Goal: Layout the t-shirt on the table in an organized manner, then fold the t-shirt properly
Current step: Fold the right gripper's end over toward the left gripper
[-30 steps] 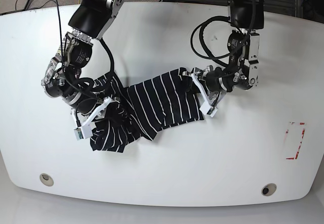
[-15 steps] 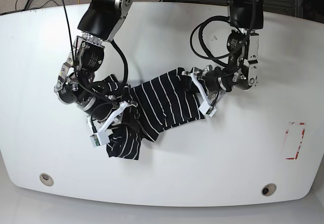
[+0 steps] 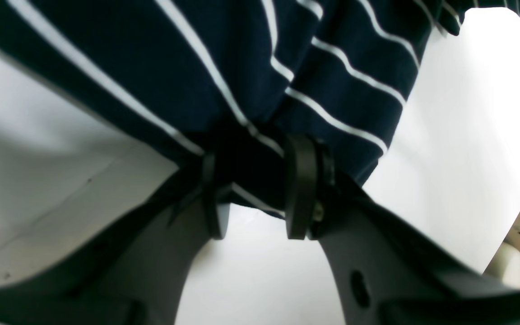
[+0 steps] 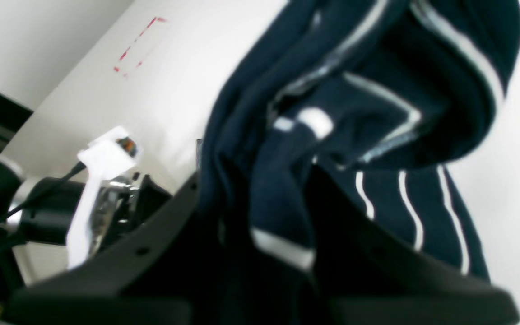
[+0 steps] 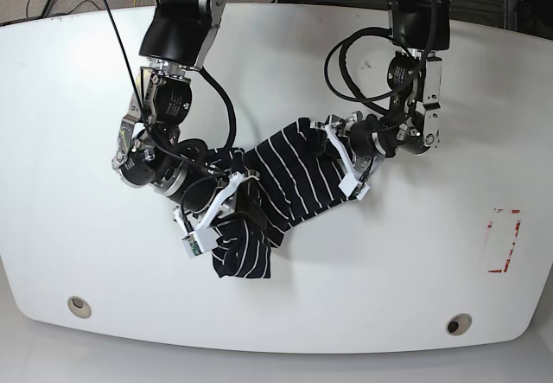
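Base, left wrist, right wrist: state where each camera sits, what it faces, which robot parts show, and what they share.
Base: overhead, facing down on the table; both arms visible.
Left wrist: behind the left gripper, facing the t-shirt pinched in its fingers.
Right wrist: behind the right gripper, facing bunched fabric it clamps; the other arm shows at left.
Shared: the t-shirt, the table.

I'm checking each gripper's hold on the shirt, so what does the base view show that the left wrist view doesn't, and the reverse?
Only the base view shows both arms, the right gripper bunching one end of the t-shirt, the red-and-white sticker and two grommet holes. Only the left wrist view shows the left gripper close up, a fold of striped fabric pinched between its fingers. Both show the striped t-shirt and the white table.
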You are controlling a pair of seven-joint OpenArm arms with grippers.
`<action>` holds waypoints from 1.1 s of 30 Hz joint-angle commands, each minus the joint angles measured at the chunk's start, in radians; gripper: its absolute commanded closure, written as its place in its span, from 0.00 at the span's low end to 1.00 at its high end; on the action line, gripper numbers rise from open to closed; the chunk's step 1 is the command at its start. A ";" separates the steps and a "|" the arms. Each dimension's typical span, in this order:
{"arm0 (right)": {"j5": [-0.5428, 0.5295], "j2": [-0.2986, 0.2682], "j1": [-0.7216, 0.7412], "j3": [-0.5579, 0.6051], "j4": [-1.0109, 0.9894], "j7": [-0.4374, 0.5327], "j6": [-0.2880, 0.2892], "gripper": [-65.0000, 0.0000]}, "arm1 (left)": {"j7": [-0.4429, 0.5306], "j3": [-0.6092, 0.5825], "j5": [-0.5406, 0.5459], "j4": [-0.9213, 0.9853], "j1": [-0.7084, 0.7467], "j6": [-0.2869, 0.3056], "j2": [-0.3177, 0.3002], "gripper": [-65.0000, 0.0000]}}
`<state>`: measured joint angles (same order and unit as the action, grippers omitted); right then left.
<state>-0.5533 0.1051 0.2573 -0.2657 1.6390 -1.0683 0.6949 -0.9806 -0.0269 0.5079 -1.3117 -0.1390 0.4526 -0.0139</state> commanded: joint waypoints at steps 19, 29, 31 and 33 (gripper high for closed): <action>-0.030 -0.060 0.004 0.222 -0.112 0.193 0.003 0.39 | -0.021 -0.001 -0.010 -0.012 -0.017 0.001 -0.002 0.73; -0.030 -0.098 0.010 0.276 -0.107 0.202 0.003 0.31 | -0.021 -0.001 -0.009 -0.013 -0.018 0.004 -0.002 0.73; -0.030 -0.114 0.010 0.305 -0.107 0.202 0.003 0.33 | -0.021 -0.001 -0.009 -0.015 -0.018 0.004 0.001 0.73; -0.032 -0.124 0.010 0.323 -0.107 0.202 0.003 0.35 | -0.019 -0.001 -0.009 -0.015 -0.024 0.005 0.001 0.73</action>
<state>-0.5556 -0.0101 0.2428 0.0357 1.5108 -0.8932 0.6884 -0.9947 -0.0269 0.5079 -1.3125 -0.1444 0.4564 -0.0139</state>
